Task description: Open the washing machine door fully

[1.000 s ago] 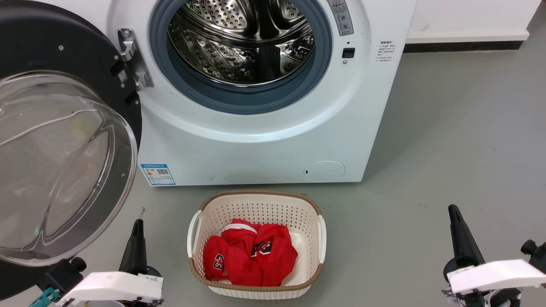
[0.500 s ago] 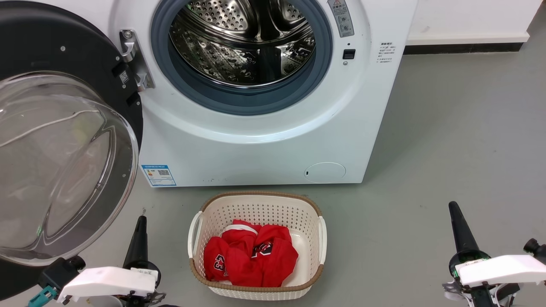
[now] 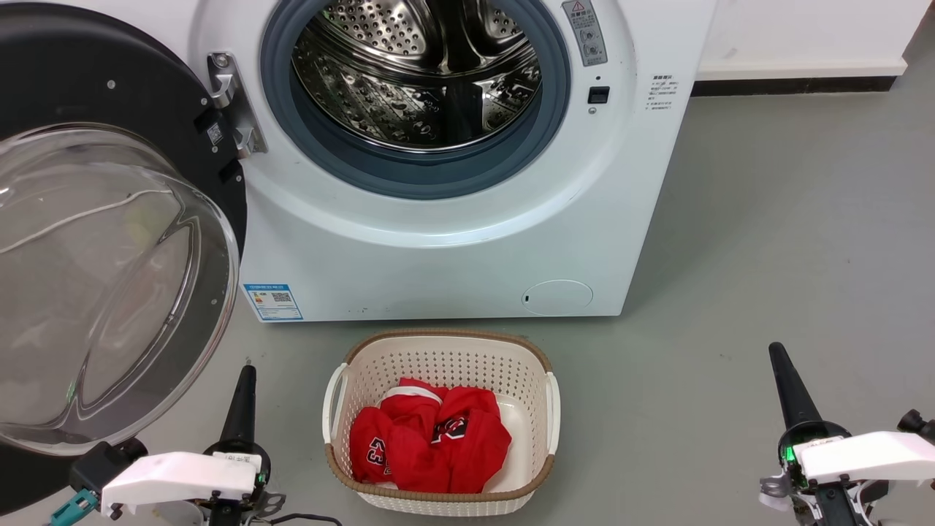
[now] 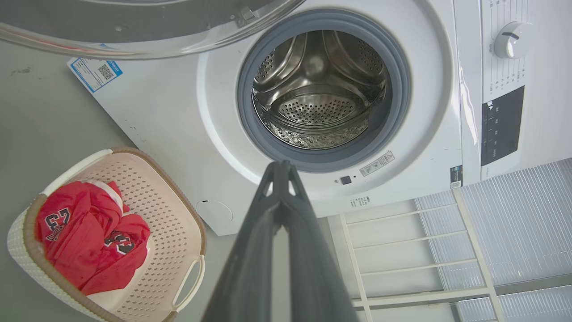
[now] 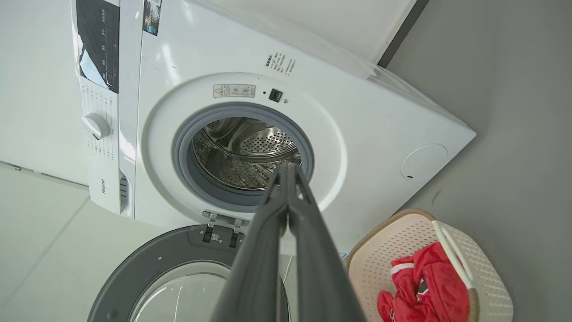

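Capping washing machine [image 4: 170,112], wrist-view dial [image 4: 509,33]

The washing machine door [image 3: 109,80] (its left part) runs past the head view's edge.

Your head camera drifts a touch | your left gripper [image 3: 247,376] turns slightly | your right gripper [image 3: 776,354] turns slightly

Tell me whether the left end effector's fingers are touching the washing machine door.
Apart. Head view: bare grey floor shows between the left end effector and the washing machine door.
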Controlling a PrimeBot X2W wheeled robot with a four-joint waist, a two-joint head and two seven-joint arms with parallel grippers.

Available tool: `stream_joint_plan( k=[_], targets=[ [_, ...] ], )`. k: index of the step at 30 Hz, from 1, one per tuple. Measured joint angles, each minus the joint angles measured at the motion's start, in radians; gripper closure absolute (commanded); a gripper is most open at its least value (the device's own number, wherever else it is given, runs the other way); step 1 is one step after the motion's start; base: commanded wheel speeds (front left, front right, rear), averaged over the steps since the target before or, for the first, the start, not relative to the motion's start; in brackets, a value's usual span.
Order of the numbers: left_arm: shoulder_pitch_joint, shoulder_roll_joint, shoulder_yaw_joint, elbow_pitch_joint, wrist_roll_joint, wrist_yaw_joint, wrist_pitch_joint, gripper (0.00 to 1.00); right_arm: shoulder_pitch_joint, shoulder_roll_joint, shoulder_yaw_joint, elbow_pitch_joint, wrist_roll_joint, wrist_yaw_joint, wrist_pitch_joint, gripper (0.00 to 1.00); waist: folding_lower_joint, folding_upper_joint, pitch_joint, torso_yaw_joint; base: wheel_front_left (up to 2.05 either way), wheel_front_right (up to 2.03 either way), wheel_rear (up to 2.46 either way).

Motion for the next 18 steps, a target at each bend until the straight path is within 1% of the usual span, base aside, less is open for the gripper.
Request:
stream_joint_plan(
  k=[18],
  targets=[
    [-0.023,0.001,0.003,0.024,-0.171,-0.004,0.04,1.0,-0.02,0.0,-0.014,0.021,0.169,0.0,0.039,1.0,0.0,0.0,-0.006,0.003,0.0,0.0,0.0]
  ],
)
